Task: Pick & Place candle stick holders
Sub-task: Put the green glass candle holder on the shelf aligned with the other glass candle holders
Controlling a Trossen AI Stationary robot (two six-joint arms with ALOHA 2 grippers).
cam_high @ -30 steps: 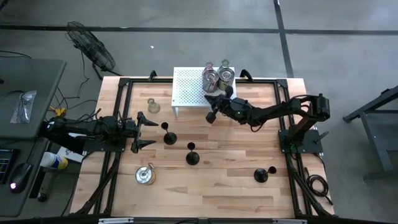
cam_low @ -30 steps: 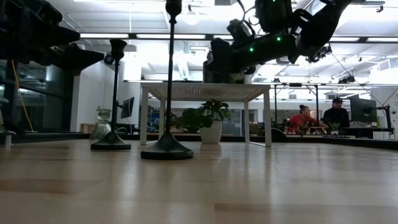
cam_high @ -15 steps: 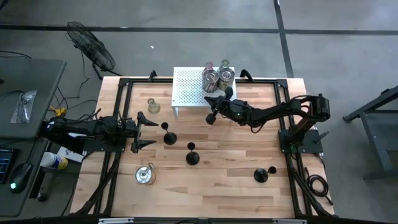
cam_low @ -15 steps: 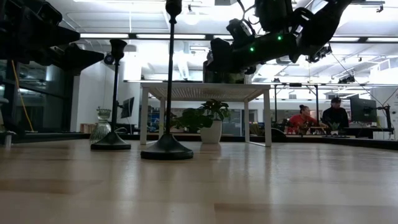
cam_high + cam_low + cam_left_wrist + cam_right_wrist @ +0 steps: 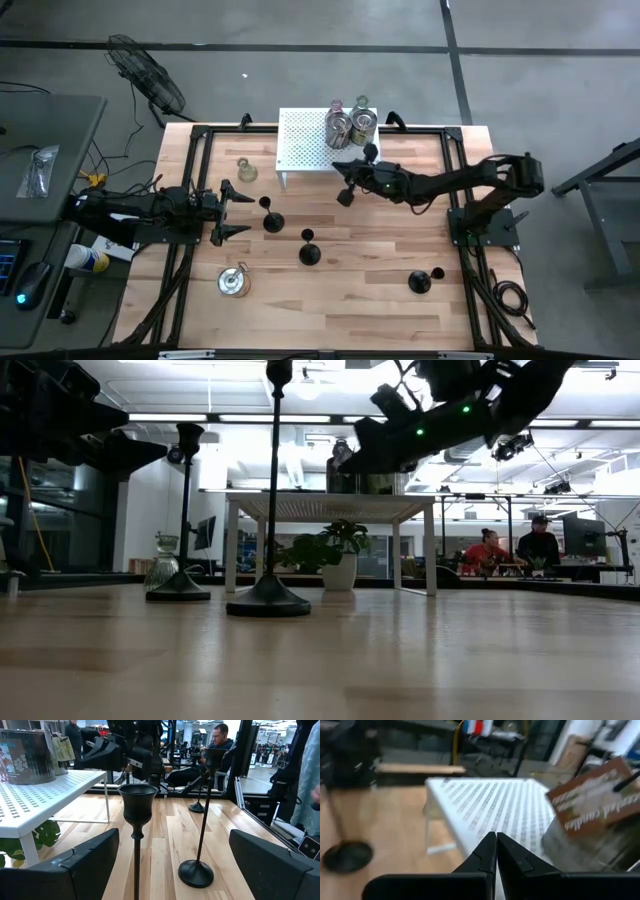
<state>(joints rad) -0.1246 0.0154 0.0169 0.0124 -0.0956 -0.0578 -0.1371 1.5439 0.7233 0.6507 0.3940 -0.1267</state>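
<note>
While the right end effector [image 5: 344, 197] has pulled back a little from the white rack [image 5: 303, 141], its fingers are pressed tight together and hold nothing; it now hangs just off the rack's near edge; I think it has just finished putting something there, so another holder comes next; two silvery holders [image 5: 351, 126] sit on the rack's far corner; three black holders [image 5: 272, 220] stand on the bench [image 5: 380, 290], and a clear one [image 5: 246, 171] sits near the rack; the left end effector [image 5: 229, 212] waits wide and empty, aimed at the nearest black holder; the pinkish holder behind the silvery ones is hard to make out.
</note>
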